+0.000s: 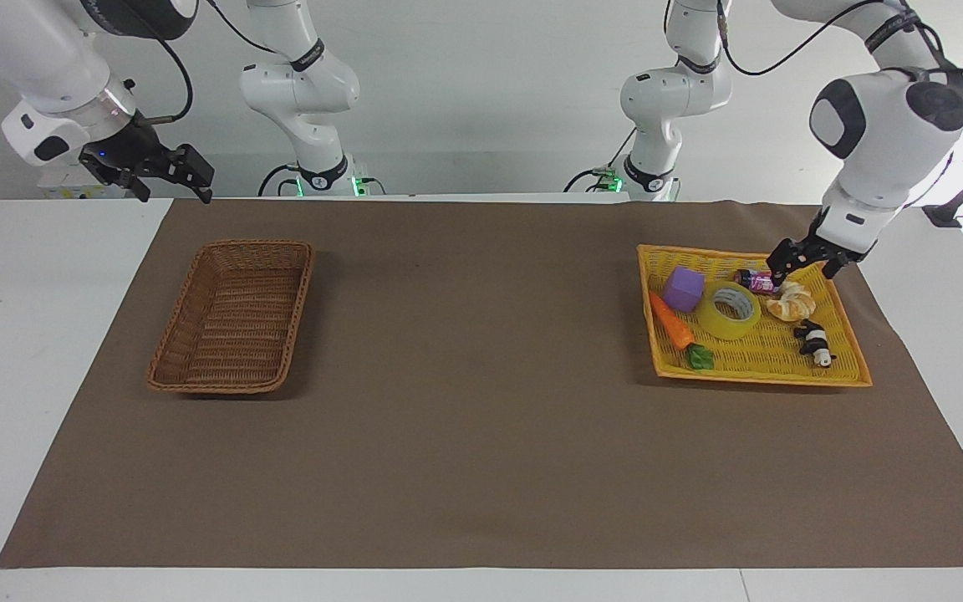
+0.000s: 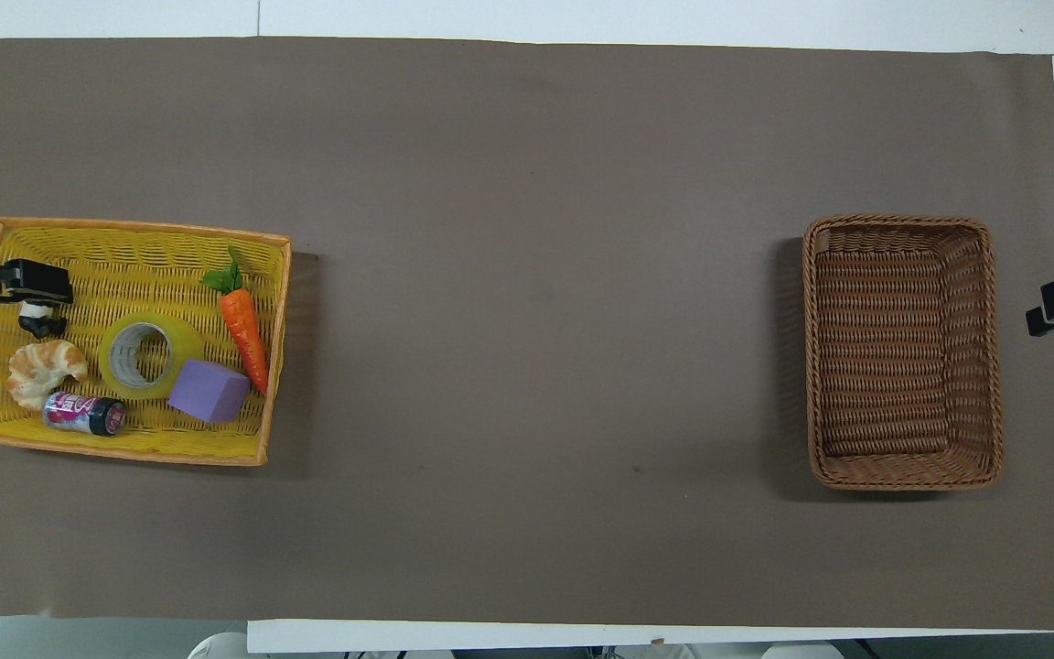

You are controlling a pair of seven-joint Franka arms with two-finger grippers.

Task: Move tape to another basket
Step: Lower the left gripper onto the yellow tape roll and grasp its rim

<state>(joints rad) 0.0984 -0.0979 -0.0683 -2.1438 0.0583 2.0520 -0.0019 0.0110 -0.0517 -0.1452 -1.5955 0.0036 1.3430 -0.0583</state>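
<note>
The tape (image 1: 729, 309) lies flat in the yellow tray (image 1: 853, 372) at the left arm's end of the table, with its hole facing up. The left gripper (image 1: 801, 266) hangs over the tray, near the toy panda, and its fingers look spread apart with nothing in them. I think the job now is to get to the tape and pick it up. To do that well, the gripper should slide across until it is right over the roll, then go straight down and pinch the roll's wall, one finger in the hole and one outside. The purple block (image 1: 684, 288) touches the tape and the carrot (image 1: 670, 320) lies just beside it, so the free part of the ring, the part farther from the robots, looks like the best spot to pinch. The can and croissant sit close too, and a low move could bump them. The toy panda (image 1: 814, 342) is more out of the way. The brown basket (image 1: 235, 313) waits with nothing in it at the right arm's end, well apart from the tray. The right gripper (image 1: 165, 171) waits up in the air by that basket, and its fingers look apart too.
</note>
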